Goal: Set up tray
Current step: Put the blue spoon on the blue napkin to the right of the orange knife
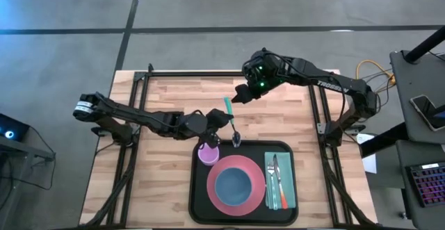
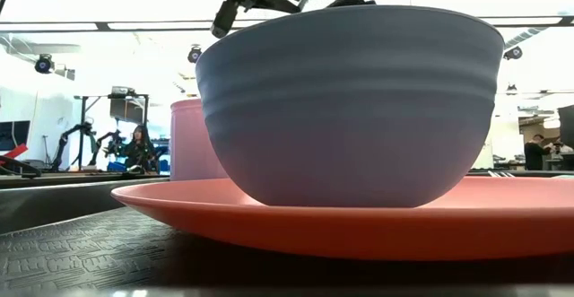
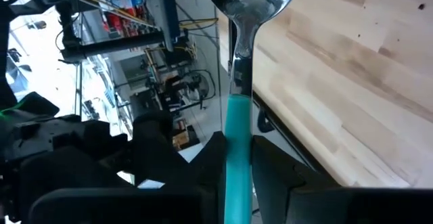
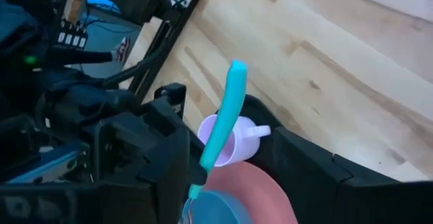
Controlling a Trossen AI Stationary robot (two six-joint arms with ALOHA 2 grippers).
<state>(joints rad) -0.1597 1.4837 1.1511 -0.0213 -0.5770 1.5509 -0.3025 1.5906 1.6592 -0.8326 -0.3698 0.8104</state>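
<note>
High view: black tray (image 1: 197,188) at table's near edge, right of centre; bare wood (image 1: 160,181) to its left and behind. On tray: one pink plate (image 1: 217,196), one blue bowl (image 1: 233,184), one lilac cup (image 1: 208,154), one napkin (image 1: 289,181) with fork (image 1: 272,176) and knife (image 1: 279,181). Left gripper (image 1: 224,118) clamps one teal-handled spoon (image 1: 230,119) above tray's far rim. Right gripper (image 1: 242,93) hovers over far table; cannot tell its fingers.

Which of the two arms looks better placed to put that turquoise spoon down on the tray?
The left one, probably. Its gripper already holds the spoon at the tray's far edge, beside the cup. The right gripper hangs empty over bare table, farther back.
</note>
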